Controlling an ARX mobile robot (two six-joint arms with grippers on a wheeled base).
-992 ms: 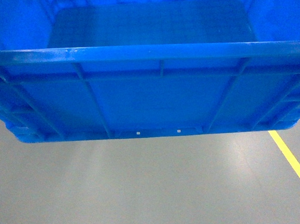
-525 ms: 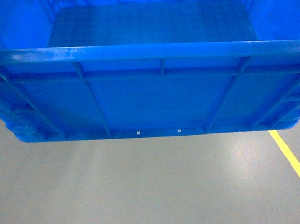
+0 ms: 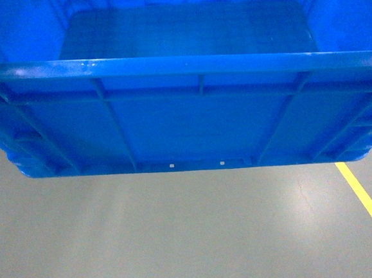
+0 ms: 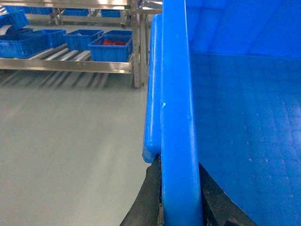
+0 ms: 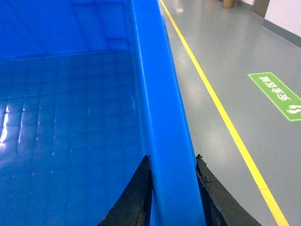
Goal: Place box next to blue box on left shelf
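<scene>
Two pincers, left pincer [image 4: 176, 197] and right pincer [image 5: 173, 188], clamp one box [image 3: 191, 119].

A green floor sign [image 5: 275, 94] sits at the right edge of the right wrist view, on the grey floor [image 5: 221, 52]. It carries white characters and a footprint symbol, too small to read.
</scene>
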